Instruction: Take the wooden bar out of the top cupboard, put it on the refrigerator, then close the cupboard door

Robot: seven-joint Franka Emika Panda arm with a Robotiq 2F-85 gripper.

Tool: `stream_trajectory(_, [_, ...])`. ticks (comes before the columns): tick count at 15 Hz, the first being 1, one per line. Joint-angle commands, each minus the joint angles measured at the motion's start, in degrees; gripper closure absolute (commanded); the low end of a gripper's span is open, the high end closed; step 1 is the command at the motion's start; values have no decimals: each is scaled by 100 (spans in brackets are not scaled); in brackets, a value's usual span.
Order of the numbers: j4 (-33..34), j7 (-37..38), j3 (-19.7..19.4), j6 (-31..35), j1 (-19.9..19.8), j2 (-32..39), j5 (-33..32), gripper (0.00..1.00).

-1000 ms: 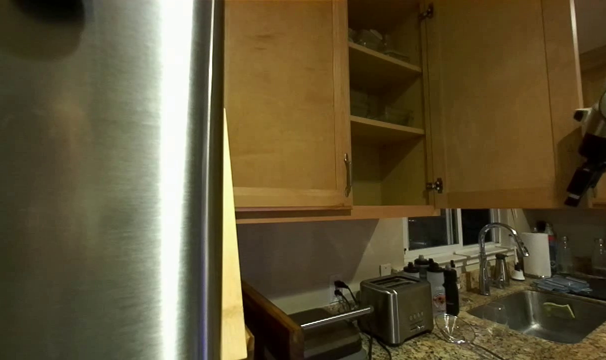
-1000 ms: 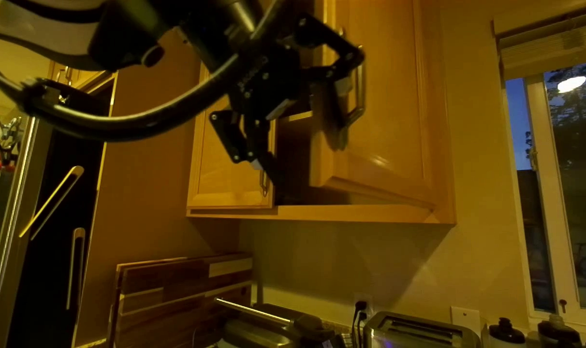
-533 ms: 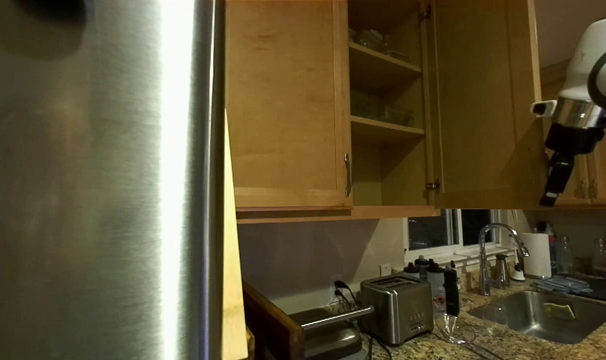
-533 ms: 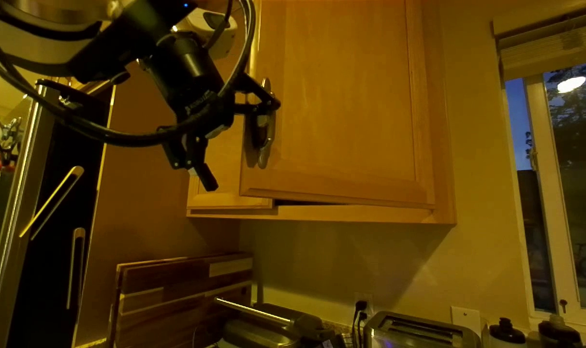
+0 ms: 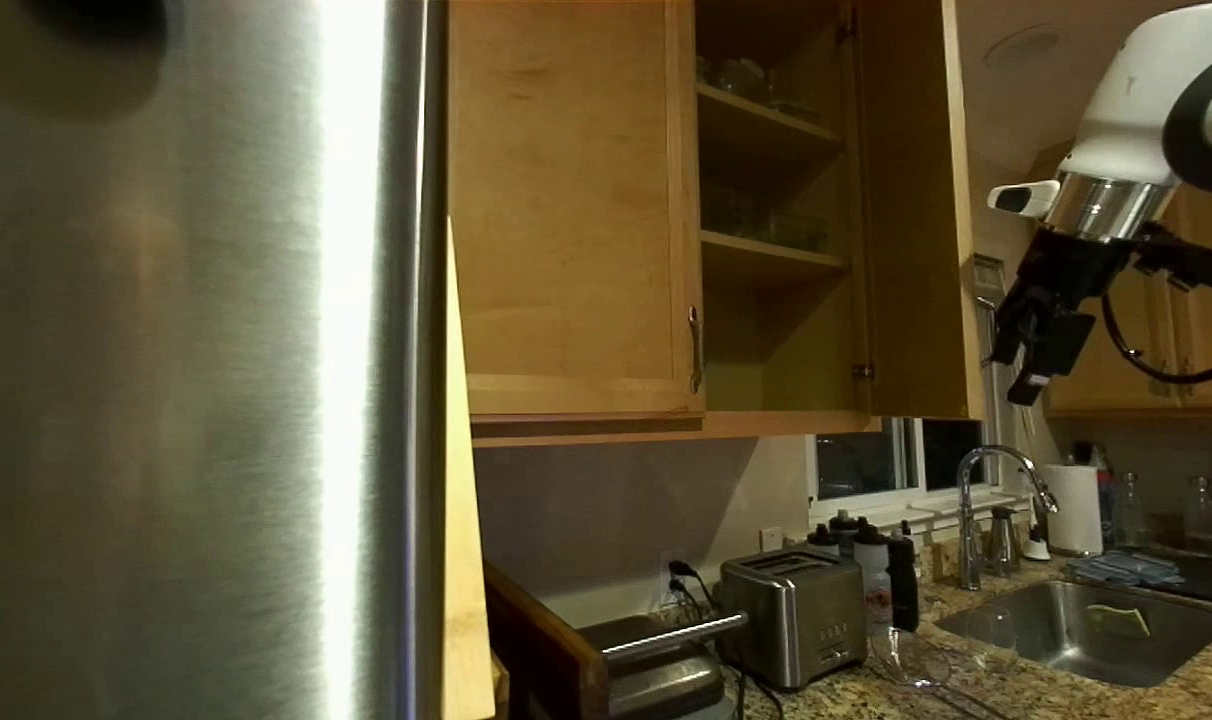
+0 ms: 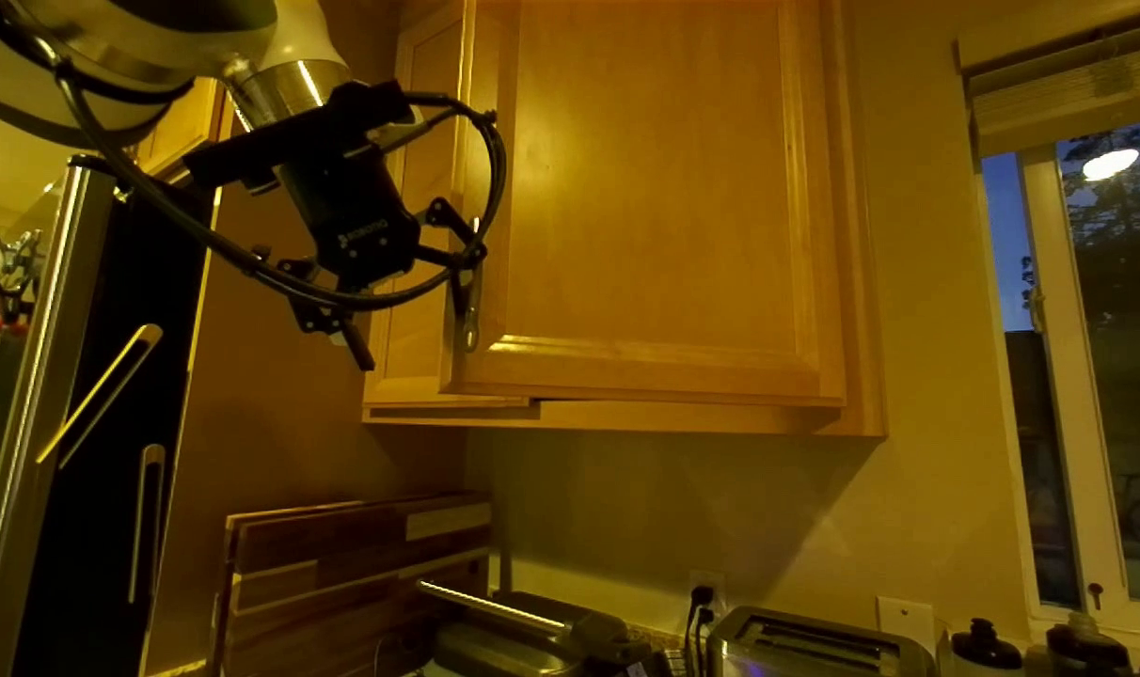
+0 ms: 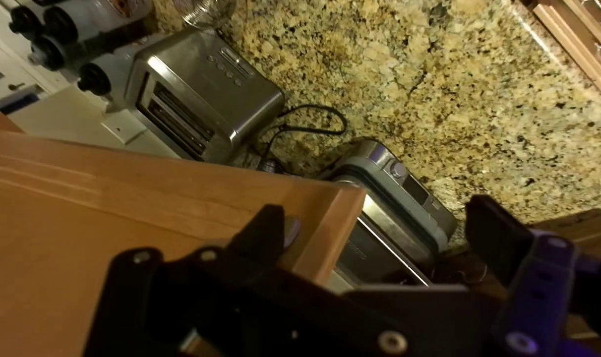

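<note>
One black two-fingered tool [image 7: 377, 213]: wide | honey-coloured wooden cupboard door [image 6: 655, 207]: open | slim metal handle [image 6: 473, 310]: beside tool, contact unclear

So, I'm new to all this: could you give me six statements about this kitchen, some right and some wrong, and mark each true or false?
The cupboard door stands open. True.
The claw is clamped shut. False: the claw is wide open.
Several bottles stand close to the toaster. True.
The toaster lies on its side. False: it stands upright on the counter.
A white paper roll stands upright near the faucet. True.
The refrigerator is bright red all over. False: the refrigerator shows a brushed steel surface in an exterior view.
</note>
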Motion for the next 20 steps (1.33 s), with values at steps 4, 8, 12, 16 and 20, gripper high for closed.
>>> stream_trajectory(4, [-14, -64, -507, 158, -290, 46, -250, 0])
stream_trajectory(8, [-3, -4, -864, 286, -582, 125, -352, 0])
stream_trajectory(12, [184, 71, -1287, 657, -746, 378, -209, 0])
stream_trajectory(16, [561, 311, -1729, 737, -786, 906, 203, 33])
stream_trajectory(20, [725, 367, -1571, 999, -643, 1080, 792, 61])
